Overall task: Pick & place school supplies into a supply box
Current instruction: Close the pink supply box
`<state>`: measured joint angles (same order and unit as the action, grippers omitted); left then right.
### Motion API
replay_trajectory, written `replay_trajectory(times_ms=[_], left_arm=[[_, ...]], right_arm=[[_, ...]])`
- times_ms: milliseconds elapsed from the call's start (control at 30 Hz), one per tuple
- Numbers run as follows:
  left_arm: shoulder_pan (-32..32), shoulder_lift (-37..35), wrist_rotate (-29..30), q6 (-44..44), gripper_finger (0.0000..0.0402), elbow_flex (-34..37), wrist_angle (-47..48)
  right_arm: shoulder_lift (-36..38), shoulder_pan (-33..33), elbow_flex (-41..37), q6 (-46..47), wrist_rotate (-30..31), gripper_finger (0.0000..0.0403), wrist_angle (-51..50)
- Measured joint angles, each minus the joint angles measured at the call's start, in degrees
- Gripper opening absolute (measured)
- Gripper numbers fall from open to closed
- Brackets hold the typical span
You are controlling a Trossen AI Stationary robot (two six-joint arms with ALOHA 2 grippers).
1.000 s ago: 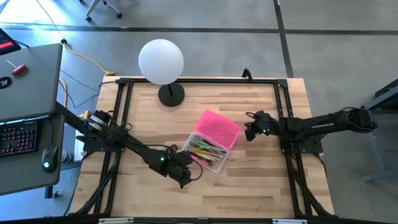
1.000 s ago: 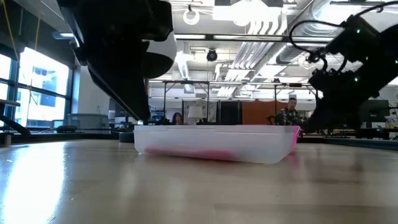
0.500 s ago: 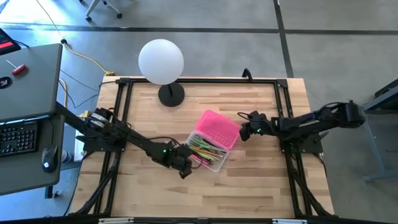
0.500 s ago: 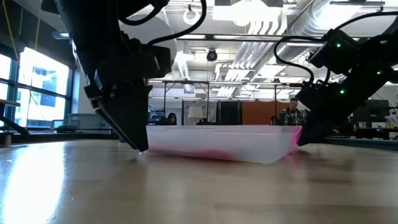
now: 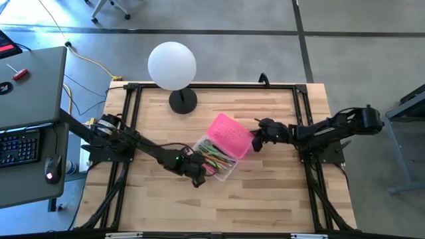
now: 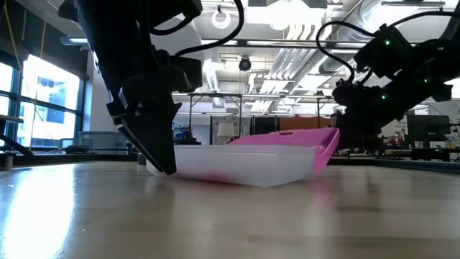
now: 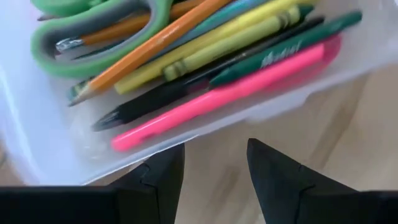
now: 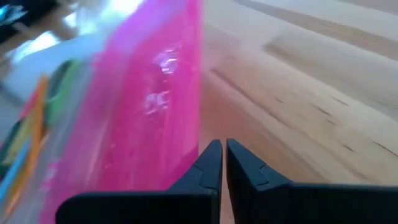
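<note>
1. Near the counter's (image 5: 279, 199) middle sits the box (image 5: 224, 171), a clear tray full of supplies (image 5: 214, 158): pencils, crayons, pens and green scissors (image 7: 93, 31).
2. Its pink lid (image 5: 230, 135) is tilted up on the far edge, half raised over the tray.
3. Left fingers (image 7: 214, 171) stand apart, holding nothing, at the box's near wall, seemingly bracing it.
4. Right fingers (image 8: 219, 163) are pressed together, empty, with their tips against the lid's outer edge.
5. A white globe lamp (image 5: 172, 66) stands well behind.
6. Likely step: pushing the lid over to close the box.
7. Risk: the closed tips have no grip on the lid, so it could slide off them and fall back open.
8. Risk: a hard push could shove the light box along the counter if the left fingers do not hold it.
9. Risk: a supply sticking up could stop the lid from seating.
</note>
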<state>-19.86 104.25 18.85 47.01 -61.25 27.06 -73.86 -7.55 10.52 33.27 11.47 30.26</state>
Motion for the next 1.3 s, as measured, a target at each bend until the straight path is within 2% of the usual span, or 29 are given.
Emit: replay_trajectory(times_ms=[233,467,733,1000,1133,1300], left_arm=[[2.12,0.0,-0.16,-0.55,0.0207,0.0,-0.17],[3.06,0.0,0.06,-1.74,0.0207,0.0,-0.51],[3.22,-0.04,5.06,-1.8,0.0207,-0.07,-4.37],[3.37,-0.61,4.81,-1.74,0.0207,-0.07,-4.64],[2.52,-3.64,4.45,-0.76,0.0207,-0.76,-3.87],[-2.06,-10.44,7.79,-0.05,0.0207,-2.41,-0.28]], right_arm=[[0.36,0.07,4.14,-4.15,-5.7,0.0,-2.48],[0.38,1.66,9.21,-8.04,-5.88,0.0,-5.35],[0.32,7.95,12.8,-9.23,-5.6,0.0,-6.05],[0.32,14.88,14.12,-7.58,-0.73,0.0,-6.26],[0.32,16.9,14.34,-5.2,0.08,0.0,-5.84],[0.01,19.23,14.32,-3.92,5.1,0.0,-5.87]])
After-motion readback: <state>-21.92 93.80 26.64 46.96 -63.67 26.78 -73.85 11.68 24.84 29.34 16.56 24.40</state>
